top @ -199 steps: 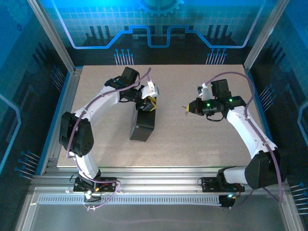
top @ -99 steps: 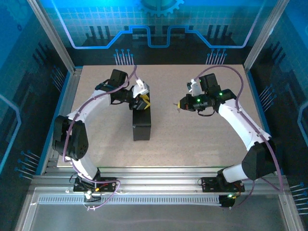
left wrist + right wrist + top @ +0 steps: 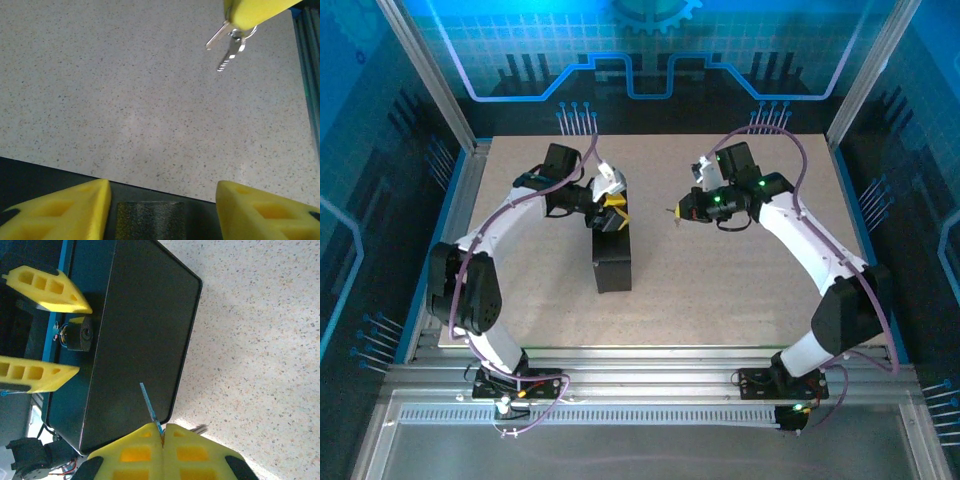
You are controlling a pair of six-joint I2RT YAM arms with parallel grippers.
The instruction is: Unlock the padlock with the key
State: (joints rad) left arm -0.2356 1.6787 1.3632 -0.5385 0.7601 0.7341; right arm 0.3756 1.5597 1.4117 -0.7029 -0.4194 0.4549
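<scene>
- The speckled desk [image 3: 740, 300] carried it all, and the tall dark box [image 3: 613, 262] stood left of centre, one end toward the far edge and the other toward the near edge.
- The left gripper [image 3: 612, 212] sat at the box's far end with its yellow fingers [image 3: 47, 284] spread apart, gripping nothing.
- The right gripper [image 3: 682, 214] hung over the middle of the desk, just right of the box, pointing toward it with its fingers pressed together on the key.
- The padlock [image 3: 79, 337], small, round and dark with its keyhole showing, was at that far end of the box, right between the left gripper's spread fingers; whether either finger touched it couldn't be told.
- The key [image 3: 149, 404] poked out thin and bluish from the right gripper's pinched tips, aimed at the box but apart from the padlock.
- A second key [image 3: 229, 56] dangled on a ring under that gripper.
</scene>
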